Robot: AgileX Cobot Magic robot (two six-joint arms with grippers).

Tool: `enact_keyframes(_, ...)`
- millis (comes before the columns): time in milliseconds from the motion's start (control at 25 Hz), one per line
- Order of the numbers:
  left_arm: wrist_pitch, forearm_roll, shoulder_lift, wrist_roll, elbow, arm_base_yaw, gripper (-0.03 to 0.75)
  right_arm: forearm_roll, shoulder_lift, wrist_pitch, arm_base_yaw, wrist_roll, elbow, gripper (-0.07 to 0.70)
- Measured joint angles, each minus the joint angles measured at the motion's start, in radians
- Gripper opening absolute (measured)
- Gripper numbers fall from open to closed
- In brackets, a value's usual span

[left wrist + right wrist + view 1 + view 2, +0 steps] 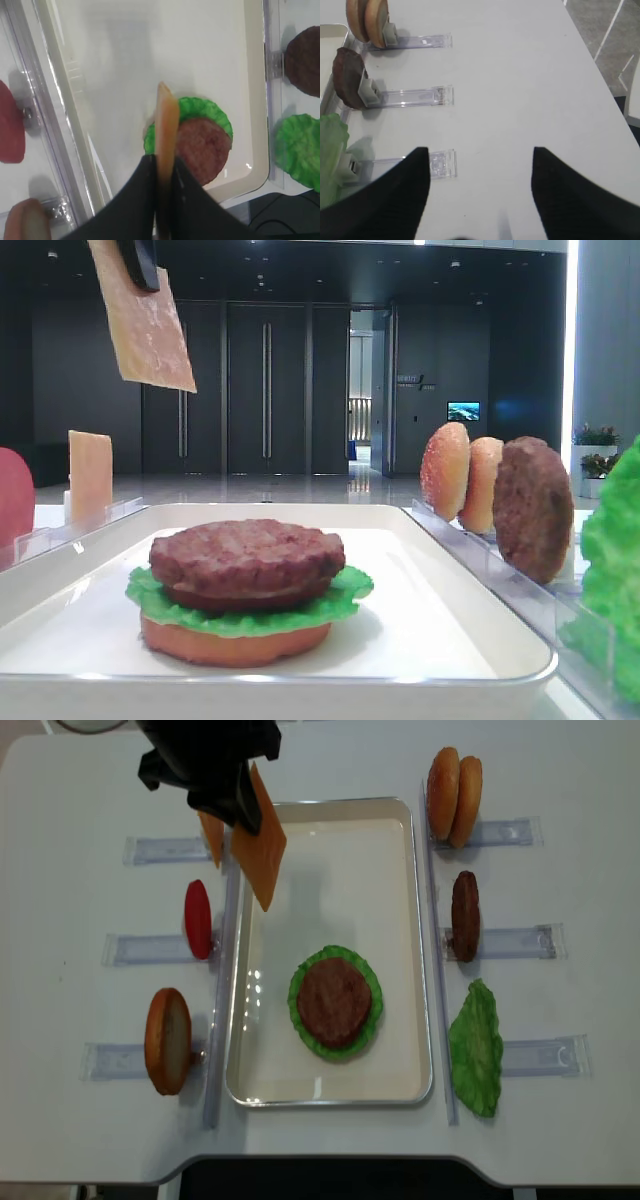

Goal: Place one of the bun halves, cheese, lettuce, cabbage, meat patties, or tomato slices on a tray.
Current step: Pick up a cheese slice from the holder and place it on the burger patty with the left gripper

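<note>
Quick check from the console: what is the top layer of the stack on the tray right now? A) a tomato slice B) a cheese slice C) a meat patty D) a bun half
C: the meat patty tops the lettuce on the tray; the left gripper holds the cheese in the air.

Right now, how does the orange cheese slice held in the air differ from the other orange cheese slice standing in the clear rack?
The pale orange square cheese slice in the air hangs tilted above the white tray, pinched by the shut left end effector. The second cheese slice in the clear rack stands upright left of the tray, untouched. Both are thin, flat and orange.
</note>
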Motion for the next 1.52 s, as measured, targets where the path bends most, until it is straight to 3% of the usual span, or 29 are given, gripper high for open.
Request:
enact_keyframes(240,-0.011,-0.025,-0.104,0.007,0.128,-0.002,0.035,0.0,0.0,0.0,0.0,0.0,0.0,0.424)
enact_keyframes(520,-0.204,-0.187,-0.205,0.078,0.356,-0.002,0.035,0.0,0.0,0.0,0.0,0.0,0.0,0.424)
enact_keyframes(920,-0.472,-0.538,-0.231,0.368,0.636,-0.061,0.035,0.0,0.0,0.0,0.0,0.0,0.0,0.424)
enact_keyframes(1320,-0.659,-0.898,-0.233,0.692,0.815,-0.119,0.035,0.0,0.0,0.0,0.0,0.0,0.0,0.424)
enact_keyframes(1520,-0.711,-0.987,-0.23,0.786,0.852,-0.12,0.035,0.0,0.0,0.0,0.0,0.0,0.0,0.424)
